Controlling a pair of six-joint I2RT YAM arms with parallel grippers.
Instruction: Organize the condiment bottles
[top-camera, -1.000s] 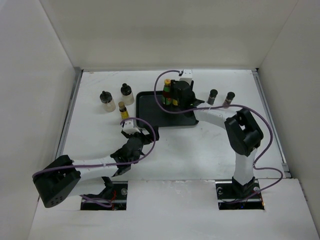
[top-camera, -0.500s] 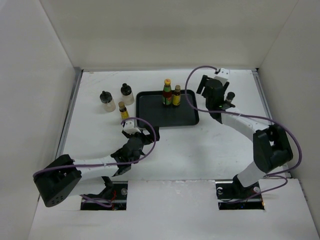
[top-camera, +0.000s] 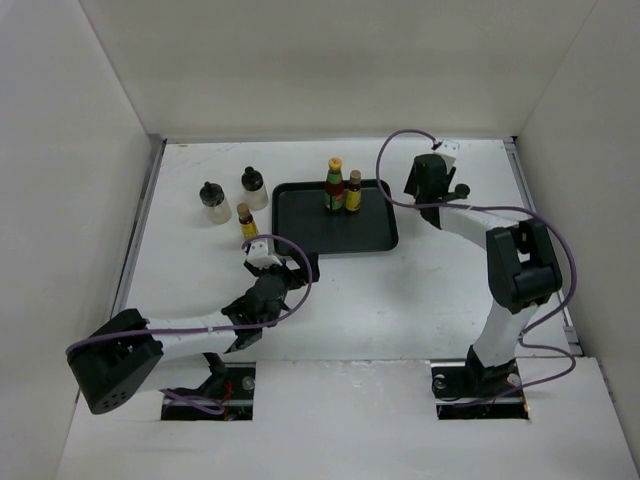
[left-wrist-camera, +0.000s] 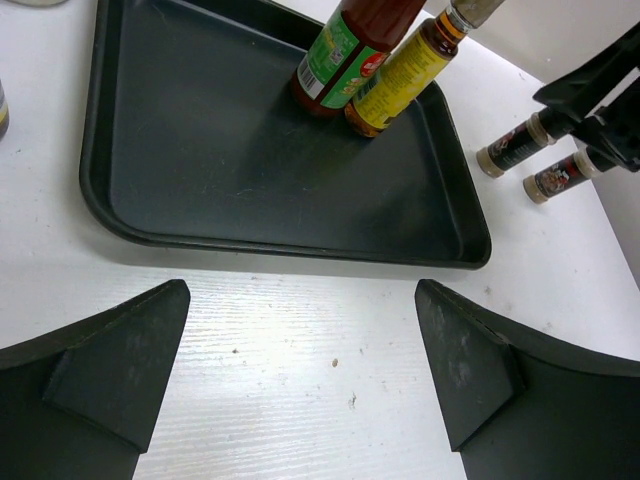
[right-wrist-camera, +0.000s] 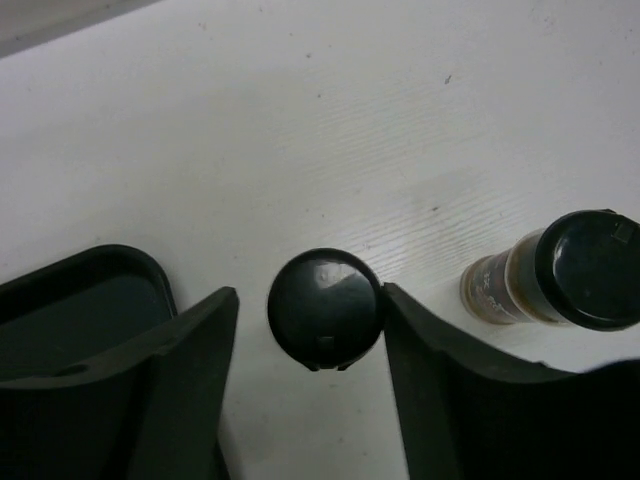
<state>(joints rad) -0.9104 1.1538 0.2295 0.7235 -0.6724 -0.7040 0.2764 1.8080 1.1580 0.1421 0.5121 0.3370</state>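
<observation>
A red bottle with a green neck (top-camera: 334, 184) and a yellow-labelled bottle (top-camera: 353, 190) stand at the back of the black tray (top-camera: 320, 225). Left of the tray stand two squat whitish bottles (top-camera: 214, 203) (top-camera: 254, 188) and a slim yellow-labelled one (top-camera: 246, 221). My right gripper (right-wrist-camera: 310, 292) is open and straddles the black cap of a small dark bottle (right-wrist-camera: 326, 308): the right finger touches the cap, the left stands a little off. A second dark bottle (right-wrist-camera: 560, 270) stands just to its right. My left gripper (left-wrist-camera: 300, 300) is open over bare table in front of the tray.
White walls enclose the table on three sides. The tray's right rim (right-wrist-camera: 90, 290) lies close to my right gripper's left finger. The second dark bottle (top-camera: 461, 190) shows beside my right gripper (top-camera: 432, 188) in the top view.
My right gripper has left the tray, swung right to the two dark bottles and come down around one. The left arm has not moved.
</observation>
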